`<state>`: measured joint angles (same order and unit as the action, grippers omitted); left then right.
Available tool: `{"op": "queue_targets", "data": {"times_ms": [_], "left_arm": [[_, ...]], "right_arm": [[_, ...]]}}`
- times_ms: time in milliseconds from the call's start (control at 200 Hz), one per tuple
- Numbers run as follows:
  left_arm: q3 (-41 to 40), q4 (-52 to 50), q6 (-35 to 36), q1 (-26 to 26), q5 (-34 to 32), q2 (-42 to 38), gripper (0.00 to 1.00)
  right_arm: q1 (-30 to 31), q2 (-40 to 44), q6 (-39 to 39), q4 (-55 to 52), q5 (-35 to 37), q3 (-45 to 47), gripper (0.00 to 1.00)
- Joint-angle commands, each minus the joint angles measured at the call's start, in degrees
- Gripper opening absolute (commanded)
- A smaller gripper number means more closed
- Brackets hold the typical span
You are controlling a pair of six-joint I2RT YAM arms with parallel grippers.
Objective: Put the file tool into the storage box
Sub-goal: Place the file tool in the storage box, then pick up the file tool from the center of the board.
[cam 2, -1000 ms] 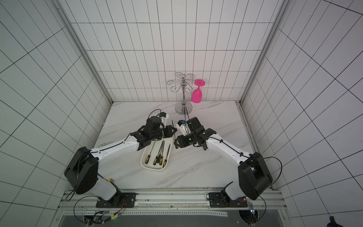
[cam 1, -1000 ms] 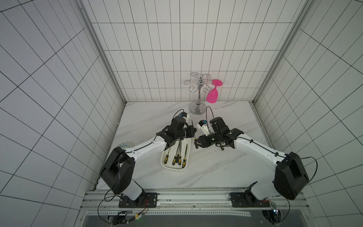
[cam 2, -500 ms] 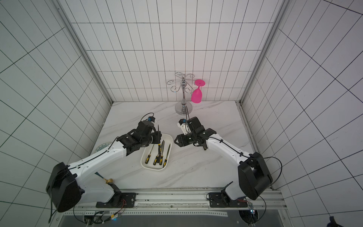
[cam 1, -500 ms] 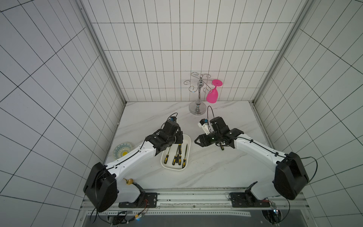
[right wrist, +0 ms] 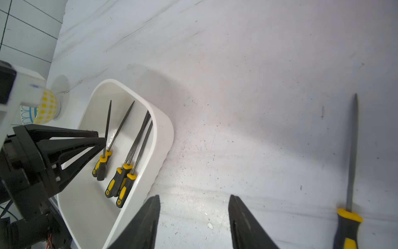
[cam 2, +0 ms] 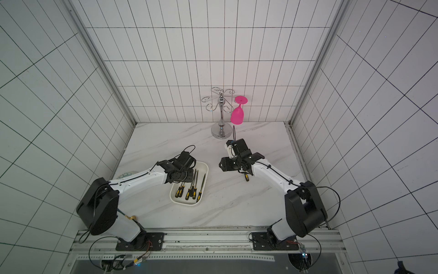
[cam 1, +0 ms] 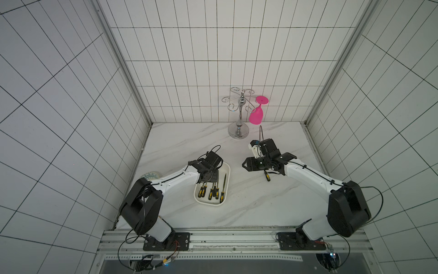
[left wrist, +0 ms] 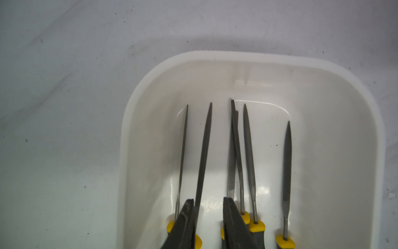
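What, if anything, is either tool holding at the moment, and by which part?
Nothing is held. The left tool stands open around a file lying in the storage box; the right tool is open and empty above the table.

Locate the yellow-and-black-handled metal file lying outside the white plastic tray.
The file lies flat on the marble tabletop under the right arm, to the right of the white plastic storage box; the right wrist view shows it beside the right end effector.
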<state>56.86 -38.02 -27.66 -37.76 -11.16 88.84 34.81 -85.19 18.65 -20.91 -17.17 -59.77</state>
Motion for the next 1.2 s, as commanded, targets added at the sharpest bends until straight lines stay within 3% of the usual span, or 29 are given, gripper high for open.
{"op": "queue_targets", "data": {"times_ms": [0,200,310,640,825,905,1035,1199], "left_arm": [[2.45,0.03,0.41,-0.22,-1.74,0.16,0.31],[2.64,1.67,-0.02,-0.23,-0.50,-1.17,0.35],[2.38,3.26,-0.20,-0.22,0.63,-2.18,0.36],[2.03,5.73,-1.62,-0.23,1.27,-4.26,0.37],[1.15,8.28,-4.48,-0.25,1.99,-4.81,0.37],[0.97,8.83,-5.08,-0.25,2.37,-4.99,0.38],[0.92,9.50,-5.31,-0.16,2.43,-5.75,0.39],[-0.47,14.54,-6.32,0.32,6.68,-7.50,0.49]], "right_arm": [[-0.85,2.63,0.52,-1.02,5.41,2.41,0.56],[-3.91,0.23,1.82,-7.33,21.91,2.60,0.60],[-5.95,-2.48,2.76,-9.48,27.10,3.31,0.66],[-8.42,-10.87,2.26,-7.32,24.60,4.65,0.67],[-8.37,-14.81,2.83,-6.09,21.15,6.12,0.46],[-8.34,-15.43,2.83,-6.08,21.12,6.42,0.32],[-8.31,-15.24,2.71,-5.29,19.68,6.85,0.00],[-7.94,-10.37,3.18,0.85,7.72,8.24,0.00]]}}
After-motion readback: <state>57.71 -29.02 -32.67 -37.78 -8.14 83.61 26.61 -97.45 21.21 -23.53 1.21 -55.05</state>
